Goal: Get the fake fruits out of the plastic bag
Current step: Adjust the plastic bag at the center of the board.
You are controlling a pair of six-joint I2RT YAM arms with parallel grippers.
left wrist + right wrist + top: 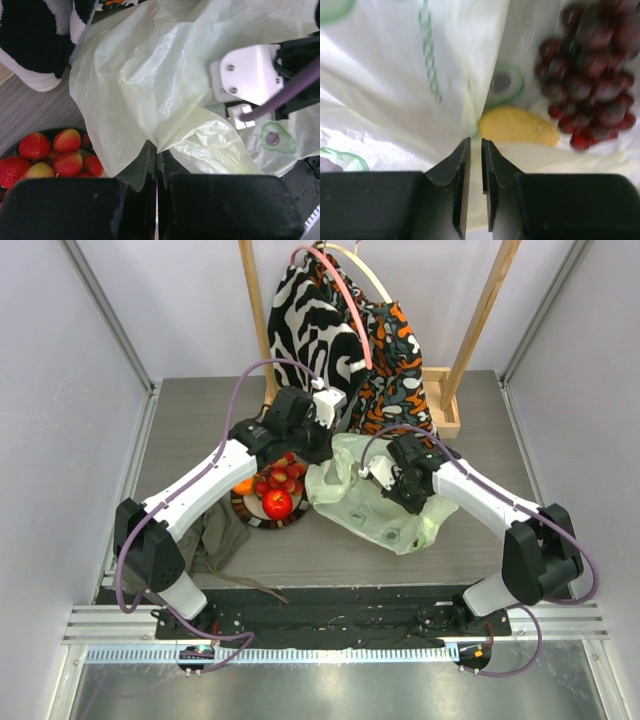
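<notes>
**Bag emptying: fruit left inside**

Just right of the round dark-rimmed beige plate [270, 527], the thin translucent pale-green plastic bag [385, 510] printed with avocado halves lies crumpled. On the plate we see glossy red strawberries [283, 475] and a red plastic apple [277, 503]. Inside the bag, off the plate, lie a dark purple grape bunch [590, 70] and a lemon-like yellow fruit [520, 127].

The left gripper [157, 150] is clamped on a fold of the bag at its plate-side edge, with the jaws pressed together over the film. The right gripper [475, 142] sits over the bag's side away from the plate. Its jaws stand a narrow slit apart and a crease of film runs into the slit. No film is pinched there yet.

We judge the step in hand to be reaching for the bag with the right gripper. The next move calls for closing the right jaws on the bag's film.
</notes>
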